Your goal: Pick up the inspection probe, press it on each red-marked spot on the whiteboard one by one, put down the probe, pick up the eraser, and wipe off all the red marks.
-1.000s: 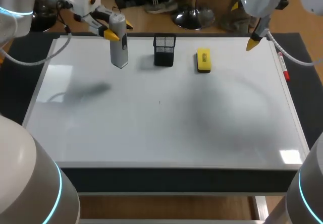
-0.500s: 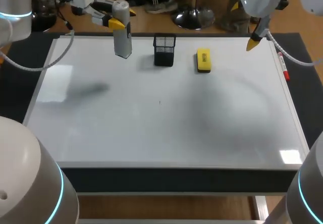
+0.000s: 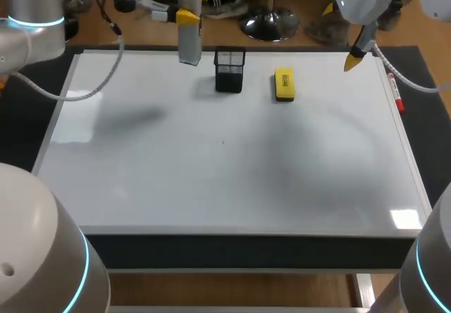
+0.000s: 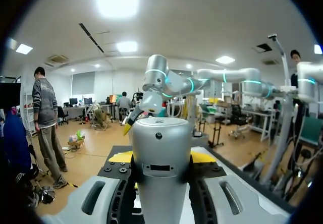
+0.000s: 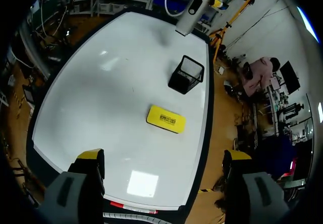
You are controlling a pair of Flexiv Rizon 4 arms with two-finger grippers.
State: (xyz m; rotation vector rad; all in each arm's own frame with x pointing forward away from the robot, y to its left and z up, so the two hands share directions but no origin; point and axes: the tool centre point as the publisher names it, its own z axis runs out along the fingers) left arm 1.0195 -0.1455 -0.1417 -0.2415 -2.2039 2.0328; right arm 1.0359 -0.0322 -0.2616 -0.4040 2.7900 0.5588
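Left arm [image 3: 42,17] comes in at upper left of the head view. Left jaws are clamped on the inspection probe [image 3: 189,24]. In the left wrist view the grey body fills the gap, with a yellow fingertip [image 4: 121,157] showing on each side and pressed against it.

The probe is close to upright, top end leaning slightly away. It hangs over the far edge of the whiteboard [image 3: 211,179], upper centre-left of frame. Its lower end appears to be off the surface. There is a soft shadow on the board at left of frame.

Just right of the probe is a black mesh pen holder [image 3: 230,70], standing upright on the board near the far edge. It isn't touching the probe.

The yellow eraser [image 3: 284,85] lies flat on the board just right of the holder, with a gap between them and nothing gripping it. In the right wrist view it is ahead of the jaws, nearer than the holder.

Right arm [image 3: 366,3] is at upper right, above the board's far right corner, well apart from the eraser. Right jaws are spread wide with nothing between them. In the right wrist view the two fingers [image 5: 91,163] stand far apart with bare board between.

A red marker [image 3: 397,100] lies along the board's right edge.

The board lies flat on a dark tabletop [image 3: 431,130]. There is a small dark speck [image 3: 223,142] near its centre.
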